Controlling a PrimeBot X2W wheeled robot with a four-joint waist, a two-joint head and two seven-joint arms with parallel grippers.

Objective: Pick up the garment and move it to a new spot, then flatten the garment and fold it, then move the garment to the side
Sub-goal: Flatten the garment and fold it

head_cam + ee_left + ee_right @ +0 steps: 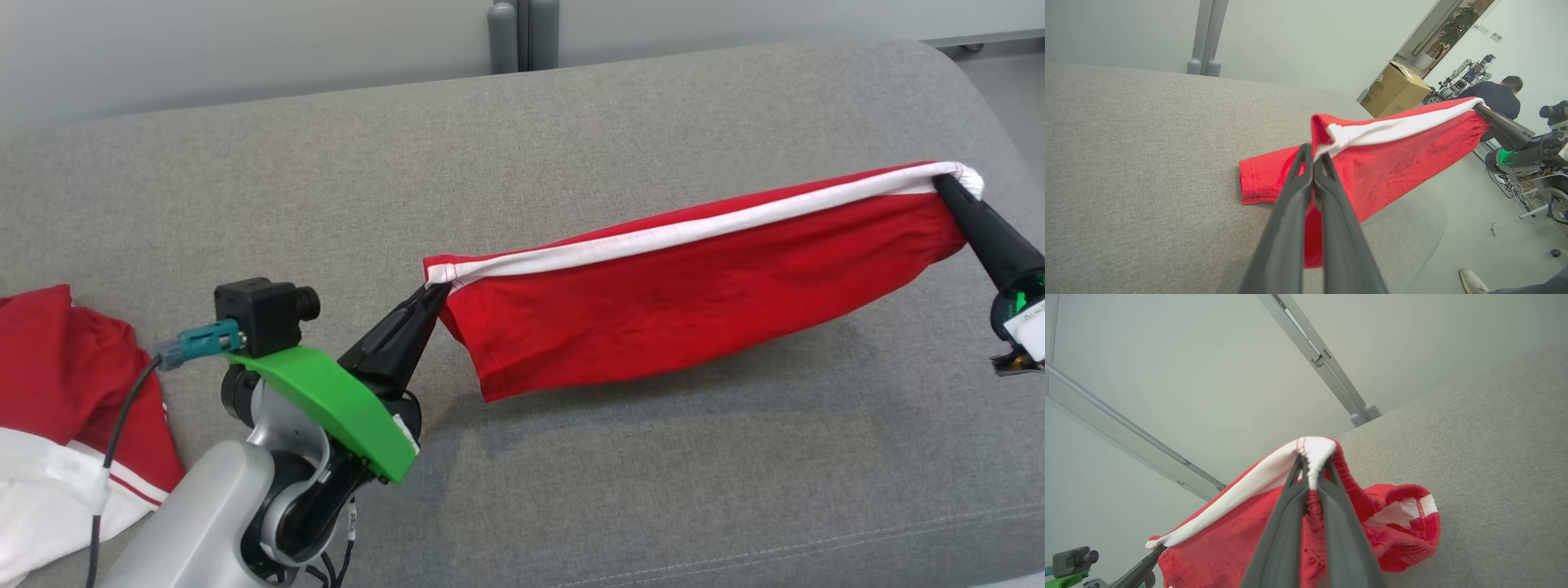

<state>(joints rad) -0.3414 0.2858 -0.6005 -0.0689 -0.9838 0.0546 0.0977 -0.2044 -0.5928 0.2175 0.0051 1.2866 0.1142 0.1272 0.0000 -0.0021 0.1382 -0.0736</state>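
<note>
A red garment (694,302) with a white band along its top edge hangs stretched between my two grippers above the grey sofa seat (571,147). My left gripper (437,290) is shut on the garment's left corner, and in the left wrist view the cloth (1372,163) bunches around the closed fingertips (1314,157). My right gripper (951,184) is shut on the garment's right corner; the right wrist view shows the white band (1314,451) pinched between the fingers. The lower hem hangs loose just over the cushion.
Another red and white garment (65,408) lies heaped at the sofa's left edge. The sofa's rounded right end (980,98) drops to the floor. In the left wrist view a cardboard box (1396,90), a person (1498,98) and a shoe (1474,281) show beyond the sofa.
</note>
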